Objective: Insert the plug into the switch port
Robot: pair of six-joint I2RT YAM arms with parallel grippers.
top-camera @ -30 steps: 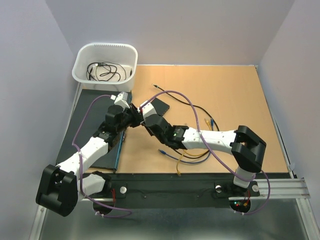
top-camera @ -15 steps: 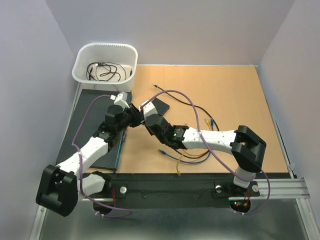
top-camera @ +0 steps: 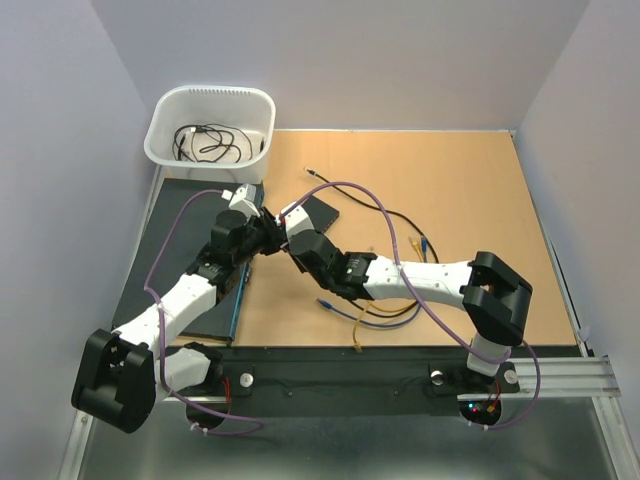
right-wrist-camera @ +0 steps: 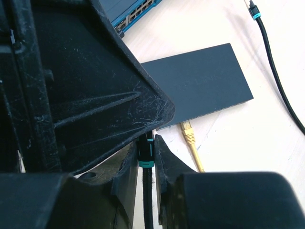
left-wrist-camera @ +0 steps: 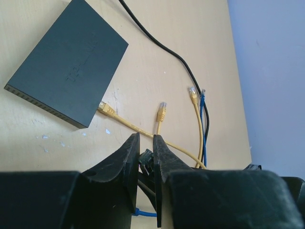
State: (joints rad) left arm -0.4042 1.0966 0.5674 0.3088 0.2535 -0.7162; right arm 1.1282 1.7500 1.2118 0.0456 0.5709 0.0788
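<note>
Top external showed your two grippers meeting tip to tip, just left of switch point(top-camera: 316, 211). Left gripper point(left-wrist-camera: 146, 139): fingers nearly together, small dark piece pinched between, seemingly plug point(right-wrist-camera: 146, 151). Right gripper point(right-wrist-camera: 146, 143): closed on same black plug at teal band. Switch lay flat just beyond both, long axis diagonal. Switch port point(left-wrist-camera: 45, 107) row on long edge faced right arm. Yellow plug point(left-wrist-camera: 106, 109) lay beside switch corner.

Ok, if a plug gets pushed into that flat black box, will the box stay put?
Probably not unaided. The black box lies loose on the smooth wooden tabletop with no stop visible behind it, so it would likely slide. It looks thin, so probably light. Its low, wide shape makes tipping unlikely.
</note>
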